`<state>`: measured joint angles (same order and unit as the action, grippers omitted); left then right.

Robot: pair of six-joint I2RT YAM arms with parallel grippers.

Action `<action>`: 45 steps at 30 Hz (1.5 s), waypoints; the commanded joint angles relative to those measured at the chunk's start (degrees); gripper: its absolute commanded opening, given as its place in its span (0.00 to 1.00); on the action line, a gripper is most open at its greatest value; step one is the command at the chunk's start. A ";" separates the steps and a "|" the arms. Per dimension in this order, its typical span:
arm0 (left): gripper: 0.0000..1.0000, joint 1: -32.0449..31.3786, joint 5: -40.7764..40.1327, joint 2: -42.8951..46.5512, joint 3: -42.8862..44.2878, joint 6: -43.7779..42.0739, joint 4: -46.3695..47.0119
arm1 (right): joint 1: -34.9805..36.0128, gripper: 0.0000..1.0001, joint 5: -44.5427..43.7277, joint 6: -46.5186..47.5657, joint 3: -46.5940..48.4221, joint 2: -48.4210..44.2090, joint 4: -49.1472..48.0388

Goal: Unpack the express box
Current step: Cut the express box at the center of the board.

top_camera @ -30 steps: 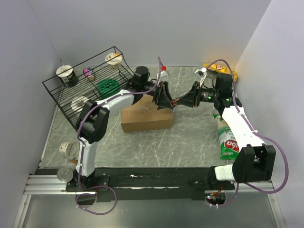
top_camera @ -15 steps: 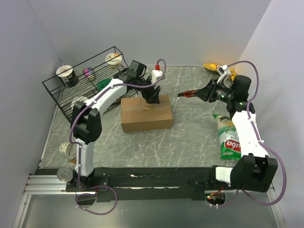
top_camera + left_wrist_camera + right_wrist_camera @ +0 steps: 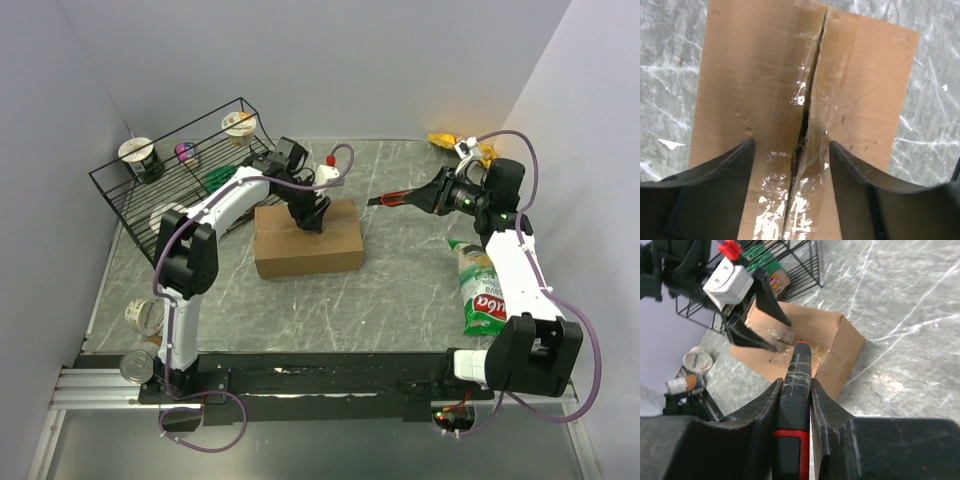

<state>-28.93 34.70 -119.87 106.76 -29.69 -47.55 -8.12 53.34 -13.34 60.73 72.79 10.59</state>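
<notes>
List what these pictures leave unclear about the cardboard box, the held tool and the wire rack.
Plain brown cardboard box contents: left wrist view, taped flaps cover all but a dark slit.
Slim black-and-red tool handle: right wrist view, the right claw fingers cover it.
Labels on the white cups in the black wire rack: top view, too small.

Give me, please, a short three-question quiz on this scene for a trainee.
1. True or false: the box has its flaps folded open.
2. Fill in: the left pincer hovers, open, over the box's taped ___.
3. Which one grips the cutter? A the left pincer, B the right pincer.
Key: 1 false; 2 seam; 3 B.
</notes>
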 commanded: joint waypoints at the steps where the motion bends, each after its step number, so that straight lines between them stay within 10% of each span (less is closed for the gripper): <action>1: 0.60 1.42 6.77 -1.59 0.46 -4.23 -5.79 | 0.21 0.00 6.06 3.24 -0.08 0.94 -3.38; 5: 0.39 3.08 14.86 -5.36 6.42 -12.47 -16.50 | 0.21 0.00 11.86 4.82 -0.17 4.45 -1.97; 13: 0.50 3.44 20.49 -9.67 10.39 -19.08 -29.07 | 0.56 0.00 14.77 -0.10 -2.63 10.08 -9.80; 23: 0.01 3.44 24.01 -10.91 13.21 -21.97 -29.96 | 1.18 0.00 18.10 -1.33 -2.28 15.09 -13.13; 39: 0.01 3.97 26.91 -8.27 10.05 -27.18 -30.59 | 2.67 0.00 19.87 -15.99 -7.11 24.41 -32.19; 45: 0.01 5.02 28.58 -8.36 10.05 -27.26 -30.76 | 1.53 0.00 20.13 -33.05 -14.49 28.10 -56.99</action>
<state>-24.21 61.30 -130.65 117.27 -52.86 -77.30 -5.85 72.12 -34.37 49.89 98.67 -26.74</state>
